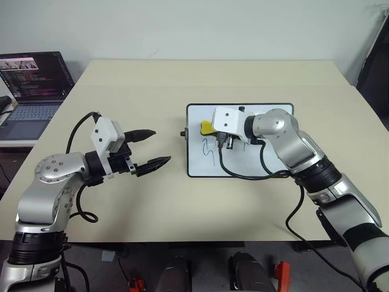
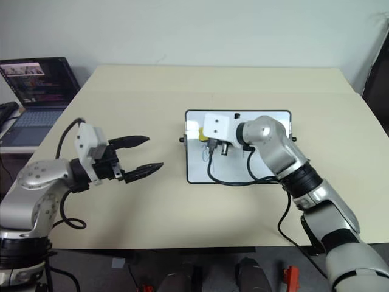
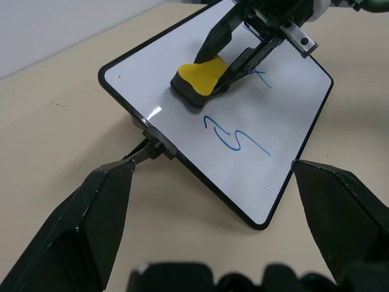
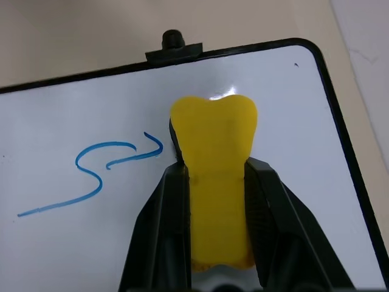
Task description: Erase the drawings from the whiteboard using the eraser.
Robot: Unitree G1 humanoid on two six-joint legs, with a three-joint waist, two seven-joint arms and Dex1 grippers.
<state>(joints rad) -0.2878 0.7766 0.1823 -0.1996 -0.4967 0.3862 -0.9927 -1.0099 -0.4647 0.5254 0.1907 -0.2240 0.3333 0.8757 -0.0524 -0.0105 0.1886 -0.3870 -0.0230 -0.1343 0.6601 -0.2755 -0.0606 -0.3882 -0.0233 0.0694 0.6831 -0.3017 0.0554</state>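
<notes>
Pale wood fills the desk [image 1: 182, 85], where the whiteboard [image 1: 267, 164] lies flat right of centre, well in from every edge. On the board's left half the right gripper [image 4: 216, 182] clamps its two black fingers on the sides of the yellow eraser [image 4: 214, 137], just beside the blue squiggle [image 4: 91, 176] of the drawings. Off the board's left edge the left gripper [image 1: 152, 148] hovers with fingers apart, empty. Beyond the desk's far left corner stands a lit laptop [image 1: 33, 85].

Office or lab (laptop [image 1: 33, 91]; beige table [image 1: 152, 91])
</notes>
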